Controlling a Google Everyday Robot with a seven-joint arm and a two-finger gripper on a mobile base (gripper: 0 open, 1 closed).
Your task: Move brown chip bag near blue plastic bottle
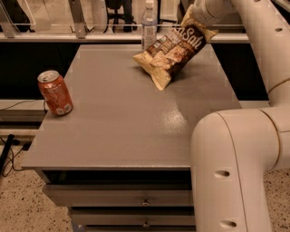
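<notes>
Pinching the brown chip bag (174, 47) by its top, upper right, the pincer (199, 11) is being advised a gentle lowering, the nearby blue plastic bottle (148, 26) being spared.

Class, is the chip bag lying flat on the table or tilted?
Tilted: the bag leans up, its top edge at the claw near the view's top, its lower corner on the table.
</notes>
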